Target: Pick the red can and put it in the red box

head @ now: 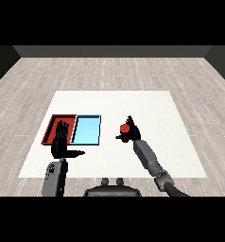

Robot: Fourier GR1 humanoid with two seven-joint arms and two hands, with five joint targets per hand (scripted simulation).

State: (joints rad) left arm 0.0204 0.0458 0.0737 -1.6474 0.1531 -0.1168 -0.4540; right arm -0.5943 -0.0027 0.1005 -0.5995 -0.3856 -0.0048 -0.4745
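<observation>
Red catches the eye twice from where I stand: once in the red can (125,128), once in the red tray (52,128) far over on the other side of the white table (133,104). The right hand (132,132) is at the can, its fingers stretched out beside it and not yet curled round it, and the can's top pokes out on the side facing the trays. From this angle I cannot tell whether the can rests on the table or is lifted just off it. The grey right forearm (147,158) slants up from the lower right corner to reach it.

The can sits to the right of both trays and apart from them, with bare table between it and the light blue tray (88,130). That tray lies just beside the red one, their long edges meeting.

The left hand (61,139) is raised upright over the near part of the red tray, fingers straight and pointing away from the robot, thumb stuck out sideways toward the blue tray. It holds nothing. Its grey left forearm (55,177) rises almost straight from the lower left. Pale wood flooring (34,75) runs round the table.
</observation>
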